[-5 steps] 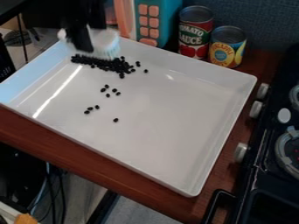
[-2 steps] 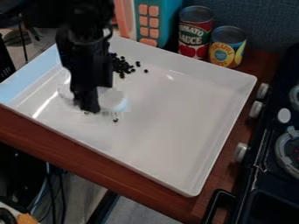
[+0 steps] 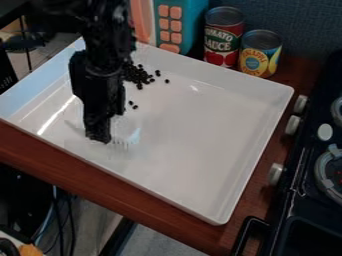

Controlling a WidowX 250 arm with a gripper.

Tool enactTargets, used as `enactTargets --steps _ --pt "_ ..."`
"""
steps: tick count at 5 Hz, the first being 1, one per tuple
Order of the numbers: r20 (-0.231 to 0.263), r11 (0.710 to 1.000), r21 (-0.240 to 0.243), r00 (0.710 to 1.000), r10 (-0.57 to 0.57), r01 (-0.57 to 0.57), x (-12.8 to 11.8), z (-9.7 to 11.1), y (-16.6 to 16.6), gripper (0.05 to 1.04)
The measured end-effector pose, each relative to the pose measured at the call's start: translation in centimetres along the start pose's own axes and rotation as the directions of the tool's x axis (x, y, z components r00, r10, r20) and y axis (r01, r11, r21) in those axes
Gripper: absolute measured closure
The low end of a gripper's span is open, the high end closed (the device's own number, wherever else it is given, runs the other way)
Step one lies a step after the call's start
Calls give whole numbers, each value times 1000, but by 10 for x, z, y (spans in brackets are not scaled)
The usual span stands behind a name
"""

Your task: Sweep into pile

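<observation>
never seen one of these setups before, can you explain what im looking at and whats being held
A fixed camera looks down at a slant. The black machine from the top edge is a robot arm. Its gripper holds a pale brush, bristles down, over a white tray on a wooden counter. Small black pieces lie in the tray: a cluster near the far rim, partly behind the arm, and a few loose ones. The task is to sweep them into a pile. Two cans stand beyond the tray; a stove is at right.
</observation>
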State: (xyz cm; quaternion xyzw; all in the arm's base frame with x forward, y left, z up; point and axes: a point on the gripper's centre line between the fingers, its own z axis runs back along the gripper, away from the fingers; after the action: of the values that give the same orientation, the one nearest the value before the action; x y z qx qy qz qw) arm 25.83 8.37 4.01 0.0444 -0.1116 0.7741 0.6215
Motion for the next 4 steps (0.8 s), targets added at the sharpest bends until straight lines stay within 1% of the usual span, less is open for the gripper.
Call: enactTargets --steps 1,2,3,4 --pt "35 1000 4 999 2 -2 2 -14 -3 353" --pt "75 1000 -21 997 8 -6 6 -19 -17 353" --pt "91 999 -41 996 21 -17 8 -22 -32 353" --pt "90 998 -45 995 48 -44 8 -24 -51 353"
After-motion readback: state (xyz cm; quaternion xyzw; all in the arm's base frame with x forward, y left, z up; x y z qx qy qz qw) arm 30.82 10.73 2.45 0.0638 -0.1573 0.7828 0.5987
